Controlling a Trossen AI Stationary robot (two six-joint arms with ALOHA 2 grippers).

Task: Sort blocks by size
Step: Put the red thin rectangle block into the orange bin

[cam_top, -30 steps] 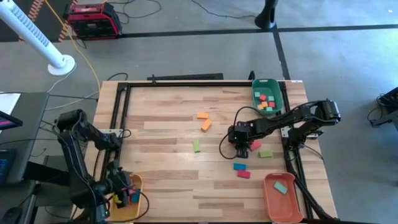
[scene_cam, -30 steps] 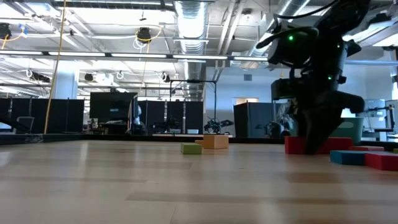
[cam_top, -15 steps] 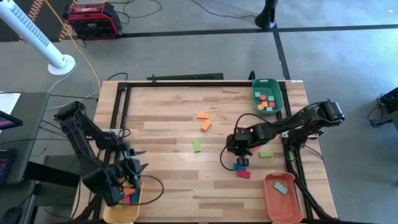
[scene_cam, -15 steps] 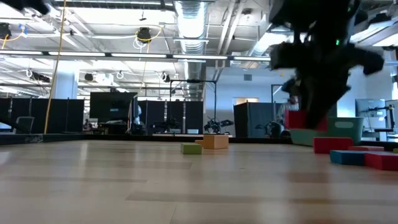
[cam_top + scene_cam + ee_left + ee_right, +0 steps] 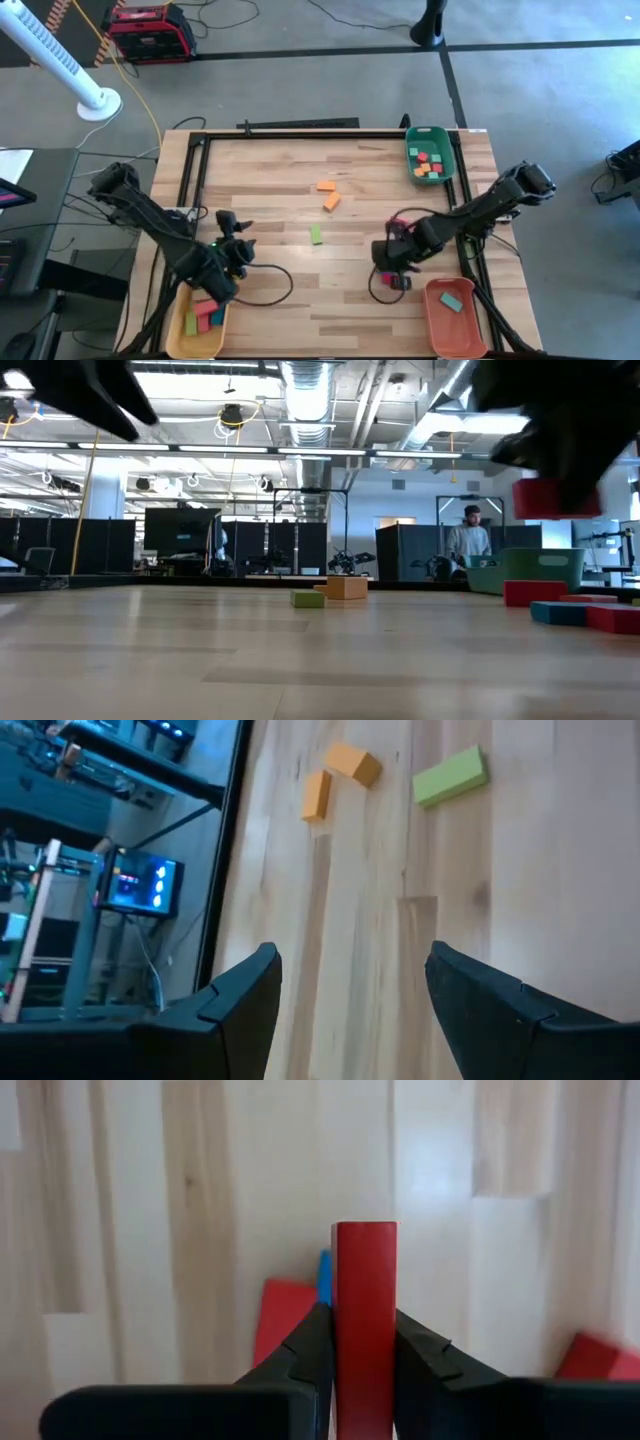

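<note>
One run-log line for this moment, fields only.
right tool: shut on red block, lifted off table | left tool: open, empty, near yellow tray

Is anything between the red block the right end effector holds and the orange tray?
Nothing visible. The right end effector holds the red block clear above the table; the orange tray lies just beside it, with only loose blocks on the table beneath.

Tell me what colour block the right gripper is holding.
Red block, clearest in the right wrist view.
</note>
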